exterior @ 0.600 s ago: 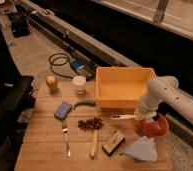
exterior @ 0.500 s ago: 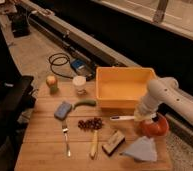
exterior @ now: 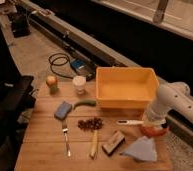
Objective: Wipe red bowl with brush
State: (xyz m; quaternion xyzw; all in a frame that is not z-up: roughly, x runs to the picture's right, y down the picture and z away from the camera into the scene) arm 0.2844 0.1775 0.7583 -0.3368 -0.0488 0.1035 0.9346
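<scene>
The red bowl point(exterior: 155, 131) sits at the table's right edge, in front of the yellow tub, and the arm's end covers part of it. The brush point(exterior: 129, 122), a slender white stick, lies level just left of the bowl with its right end at the gripper. My gripper point(exterior: 149, 121) hangs at the end of the white arm point(exterior: 170, 102), right above the bowl's left rim. I cannot tell whether it holds the brush.
A big yellow tub point(exterior: 125, 89) stands behind the bowl. A blue cloth point(exterior: 140, 149), a dark block point(exterior: 113, 142), a wooden-handled tool point(exterior: 93, 144), a fork point(exterior: 66, 137), dark berries point(exterior: 91, 123), a blue sponge point(exterior: 63, 110), a white cup point(exterior: 79, 84) and an apple point(exterior: 51, 82) lie on the wooden table point(exterior: 40, 150).
</scene>
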